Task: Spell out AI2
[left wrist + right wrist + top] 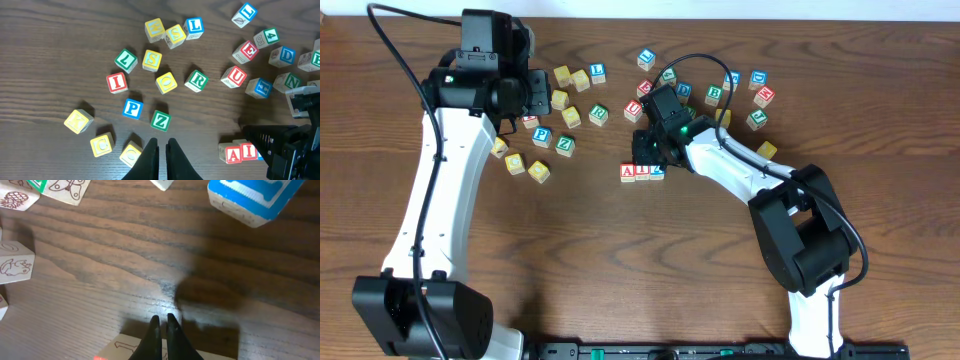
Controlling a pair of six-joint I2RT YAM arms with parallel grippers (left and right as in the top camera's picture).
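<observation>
Now, the word looks spelled: the red A (628, 172), the red I (642, 172) and the blue 2 (657, 170) sit side by side in one row near the middle of the worktop (620, 260). Your right end effector (162, 320) is pressed together and carries nothing, with its tips low at the row's edge. Whether they touch a cube, you cannot tell from here. The 2 seems slightly out of line. If you tidy it, push its flat side slowly with the closed tips so its neighbours don't turn. Then rise straight up before swinging away. Your left end effector (162, 142) is also pressed together and empty, above the green Z (160, 120), well apart from the row. Leave it parked there.
</observation>
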